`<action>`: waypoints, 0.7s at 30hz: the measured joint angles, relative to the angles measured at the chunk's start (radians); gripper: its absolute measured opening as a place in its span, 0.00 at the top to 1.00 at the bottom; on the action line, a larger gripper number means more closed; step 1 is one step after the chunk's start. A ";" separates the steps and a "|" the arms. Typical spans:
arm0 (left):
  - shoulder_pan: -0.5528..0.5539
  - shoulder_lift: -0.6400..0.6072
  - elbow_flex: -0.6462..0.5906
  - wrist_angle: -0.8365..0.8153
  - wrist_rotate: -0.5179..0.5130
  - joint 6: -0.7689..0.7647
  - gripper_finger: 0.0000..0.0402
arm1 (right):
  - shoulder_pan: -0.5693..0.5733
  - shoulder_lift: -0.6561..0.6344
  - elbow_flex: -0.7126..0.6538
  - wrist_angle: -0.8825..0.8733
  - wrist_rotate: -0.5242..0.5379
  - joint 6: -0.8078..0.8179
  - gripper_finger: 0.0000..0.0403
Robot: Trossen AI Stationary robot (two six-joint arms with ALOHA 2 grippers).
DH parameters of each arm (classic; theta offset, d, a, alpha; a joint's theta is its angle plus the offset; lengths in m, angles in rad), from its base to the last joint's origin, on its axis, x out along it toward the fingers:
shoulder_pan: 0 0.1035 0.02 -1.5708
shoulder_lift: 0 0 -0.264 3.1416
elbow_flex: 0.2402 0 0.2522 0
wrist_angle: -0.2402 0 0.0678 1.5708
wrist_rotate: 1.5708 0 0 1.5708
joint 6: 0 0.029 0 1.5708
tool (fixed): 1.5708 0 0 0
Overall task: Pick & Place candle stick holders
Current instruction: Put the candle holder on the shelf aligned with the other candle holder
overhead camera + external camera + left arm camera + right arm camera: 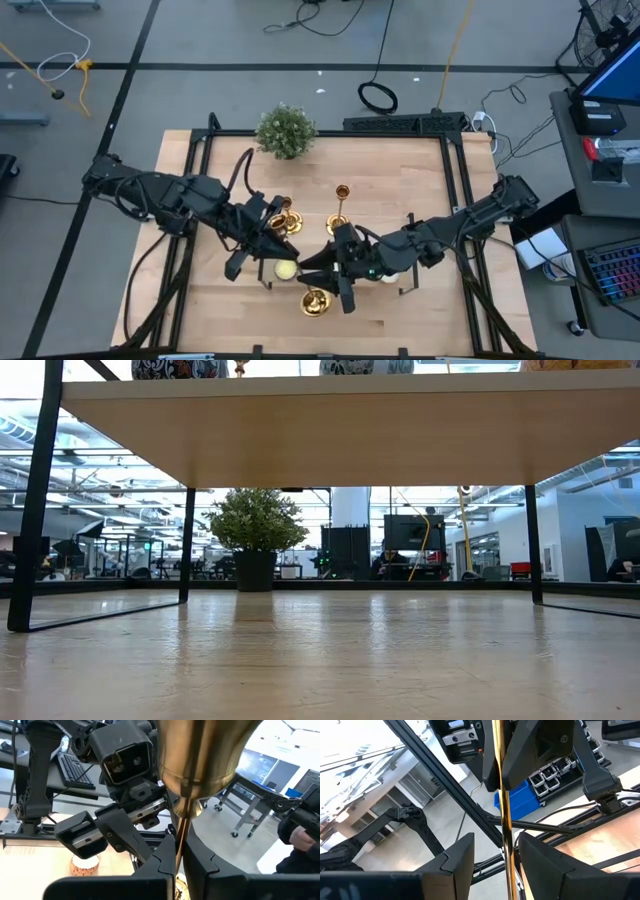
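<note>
My left gripper (280,228) hovers above the table's middle, shut on a shiny gold candle stick holder (284,212). In the left wrist view its flared gold part (200,755) rises above the fingers. My right gripper (322,265) faces it from the right and is open. In the right wrist view the thin gold stem (504,795) shows in the gap between its fingers (460,862), and no touch shows. A second holder (342,200) stands upright on its base farther back. A third (315,300) stands beside it. My left gripper pinches the holder's thin stem (180,837) between its two fingers, just below the flared gold part. The fingers come in level from the table's left and lie across the stem. The holder leans in the hold, lifted clear of the table.
A bushy green plant (286,130) stands at the far edge. A pale yellow candle (287,270) lies between the two grippers, and a white one (388,276) sits under my right arm. Black frame rails (455,200) run along the table's sides.
</note>
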 joint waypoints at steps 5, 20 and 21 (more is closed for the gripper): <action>0.001 0.000 0.000 0.004 0.006 0.001 0.96 | -0.001 0.000 0.000 0.000 0.008 0.000 0.66; 0.012 0.032 0.001 0.039 0.053 -0.007 0.96 | -0.009 0.008 0.001 0.007 -0.019 0.005 0.86; 0.013 0.031 0.001 0.040 0.053 -0.007 0.96 | -0.009 0.008 0.001 0.007 -0.018 0.004 0.88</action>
